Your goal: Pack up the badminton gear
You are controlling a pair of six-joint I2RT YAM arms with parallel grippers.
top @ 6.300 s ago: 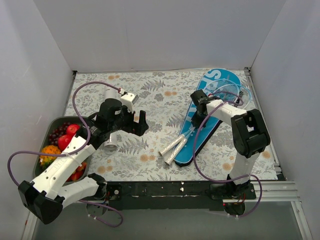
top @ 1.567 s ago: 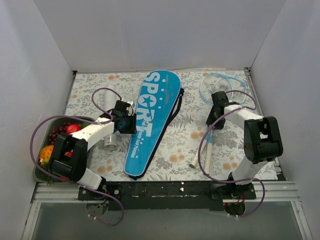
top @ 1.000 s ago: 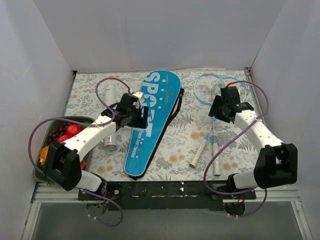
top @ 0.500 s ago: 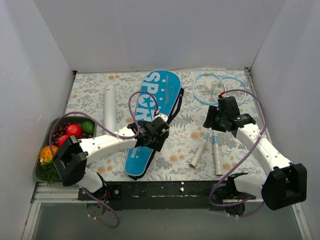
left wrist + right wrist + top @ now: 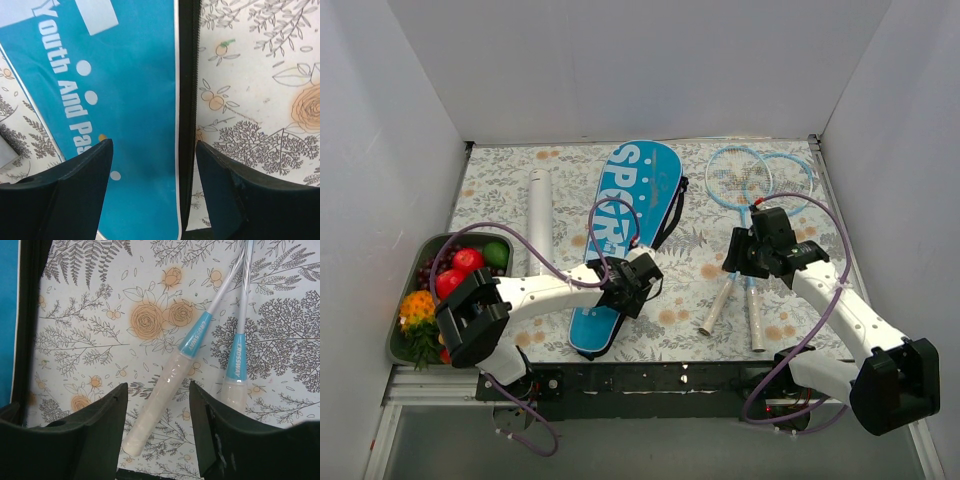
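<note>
The blue racket cover (image 5: pixel 623 230) lettered "SPORT" lies diagonally at the table's middle. My left gripper (image 5: pixel 638 287) is open above its lower right edge; in the left wrist view the blue cover (image 5: pixel 130 100) and its black zipper edge (image 5: pixel 188 100) lie between the open fingers (image 5: pixel 75 190). Two light-blue rackets (image 5: pixel 760 180) lie at the right, silvery handles (image 5: pixel 715 308) toward me. My right gripper (image 5: pixel 745 262) is open above the shafts; in the right wrist view one handle (image 5: pixel 165 390) lies between the fingers, the other handle (image 5: pixel 235 385) beside it. The white tube (image 5: pixel 539 210) lies at the left. No shuttlecocks show.
A dark tray (image 5: pixel 395 345) with colourful fruit (image 5: pixel 460 270) stands at the near left edge. White walls enclose the floral table (image 5: pixel 670 320) on three sides. A black rail runs along the near edge.
My left gripper has slid a little toward me along the cover's right edge. My right gripper has moved slightly nearer over the racket shafts. The cover and rackets have stayed put.
</note>
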